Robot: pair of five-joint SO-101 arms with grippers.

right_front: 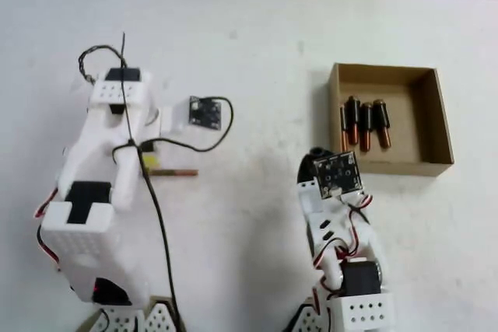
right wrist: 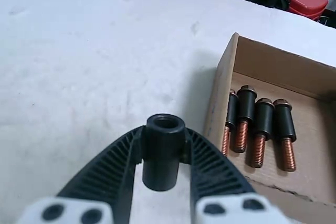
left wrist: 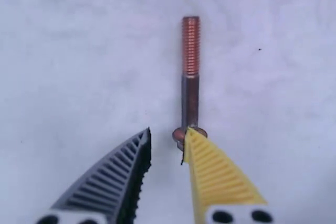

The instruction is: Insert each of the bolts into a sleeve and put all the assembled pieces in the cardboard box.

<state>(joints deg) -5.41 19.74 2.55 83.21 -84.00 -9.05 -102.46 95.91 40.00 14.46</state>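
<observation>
Bolt (left wrist: 190, 77) head half-hidden by released left pincer (left wrist: 168, 136); right pincer (right wrist: 164, 137) grasping sleeve (right wrist: 163, 166).

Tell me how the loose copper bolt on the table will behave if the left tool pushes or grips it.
The bolt is a round metal shaft lying flat, so a sideways push would probably roll it. It looks rigid and is likely heavy for its size. Its smooth shank may slip in the left tool, whose ribbed faces should help.
</observation>
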